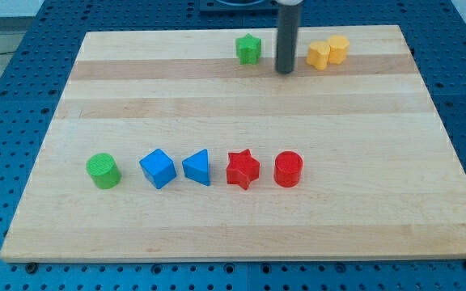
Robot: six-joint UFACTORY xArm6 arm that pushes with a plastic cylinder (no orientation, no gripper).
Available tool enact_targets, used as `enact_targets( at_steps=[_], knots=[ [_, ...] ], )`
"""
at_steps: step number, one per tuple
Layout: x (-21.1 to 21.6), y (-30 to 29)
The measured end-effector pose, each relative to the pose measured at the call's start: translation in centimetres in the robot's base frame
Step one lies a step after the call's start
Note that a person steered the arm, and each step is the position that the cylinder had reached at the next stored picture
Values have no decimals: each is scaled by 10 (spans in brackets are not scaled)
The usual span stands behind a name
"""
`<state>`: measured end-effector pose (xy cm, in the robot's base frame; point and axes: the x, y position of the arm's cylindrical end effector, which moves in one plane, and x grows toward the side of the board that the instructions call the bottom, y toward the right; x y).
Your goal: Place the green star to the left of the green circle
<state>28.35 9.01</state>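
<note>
The green star (pixel 248 49) sits near the view's top edge of the wooden board, a little right of centre. The green circle (pixel 103 171) stands far off at the lower left. My tip (pixel 285 71) rests on the board just right of the green star, with a small gap between them, and left of the yellow blocks.
Two yellow blocks (pixel 319 55) (pixel 338 48) touch each other at the top right of my tip. A row runs right from the green circle: a blue cube (pixel 158 168), a blue triangle (pixel 197 167), a red star (pixel 243 170), a red circle (pixel 288 170).
</note>
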Motion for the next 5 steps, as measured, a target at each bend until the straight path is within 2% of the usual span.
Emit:
enact_targets(
  at_steps=[1, 2, 3, 5],
  knots=[
    [-38, -3],
    [-49, -37],
    [-43, -69],
    [11, -132]
  ],
)
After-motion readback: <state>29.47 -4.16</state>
